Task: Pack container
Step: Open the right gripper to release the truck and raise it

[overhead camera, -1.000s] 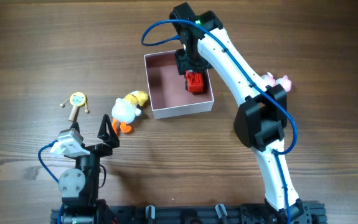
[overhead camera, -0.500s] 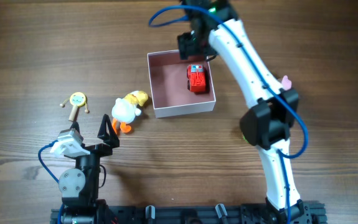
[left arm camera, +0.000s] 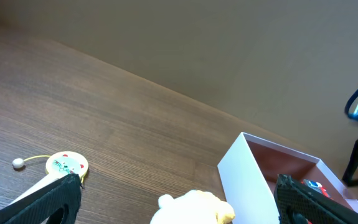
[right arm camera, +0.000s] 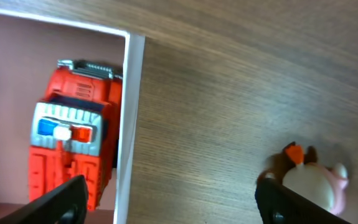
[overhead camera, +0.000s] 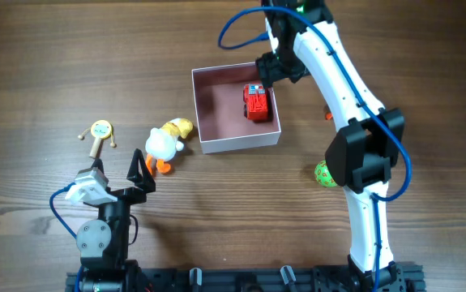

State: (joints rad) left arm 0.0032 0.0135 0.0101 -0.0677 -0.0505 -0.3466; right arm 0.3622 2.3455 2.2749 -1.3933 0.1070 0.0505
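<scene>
Now that the red truck (overhead camera: pixel 256 103) has been let go inside the box (overhead camera: pixel 237 143), against its right wall, the right hand (right arm camera: pixel 169 208) is drawn back past that wall, spread and empty; the box sits on the counter (overhead camera: pixel 54 49), and the left hand (overhead camera: pixel 119 182) is held spread near the duck (overhead camera: pixel 166 142), judged next for packing

White-walled container (overhead camera: pixel 239 143) (dusty-pink inside), red toy truck (overhead camera: pixel 256 104), white-and-yellow duck (overhead camera: pixel 164 143), brown wood-grain table (overhead camera: pixel 54 65)
</scene>
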